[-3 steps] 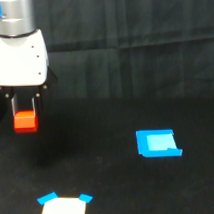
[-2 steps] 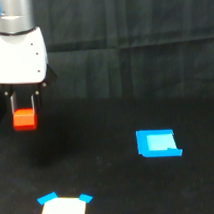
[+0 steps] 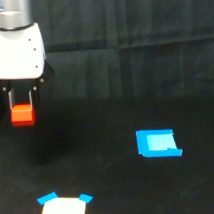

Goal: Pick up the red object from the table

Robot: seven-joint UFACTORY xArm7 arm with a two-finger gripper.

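The red object [image 3: 22, 114] is a small bright red-orange block at the exterior view's left. It sits between the two dark fingers of my gripper [image 3: 22, 105], which hangs from the white arm body [image 3: 18, 50]. The fingers are closed against the block's sides. The block hangs above the black table [image 3: 104, 95], with a faint shadow below it.
A flat blue piece [image 3: 157, 143] lies on the table toward the exterior view's right. A white patch with blue corners [image 3: 62, 206] sits at the bottom edge. A dark backdrop rises behind the table.
The gripper and the red block have risen a little above the table. The blue piece has not moved.
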